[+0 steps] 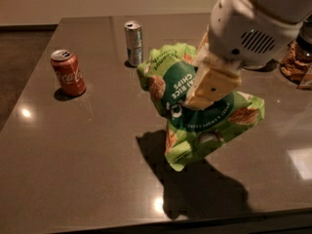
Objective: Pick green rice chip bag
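The green rice chip bag (195, 123) is a crinkly light-green pouch with a dark green circle and pictured tan chips. It hangs in the air above the dark table (87, 160), its shadow on the tabletop below it. My gripper (207, 87) comes down from the upper right on a large white arm (253, 28). Its cream fingers (214, 84) are shut on the upper middle of the bag and hold it lifted and tilted.
A red cola can (68, 72) stands at the left of the table. A slim silver can (133, 43) stands at the back, just left of the bag. A clear jar of brown snacks stands at the right edge. The table's front edge runs along the bottom.
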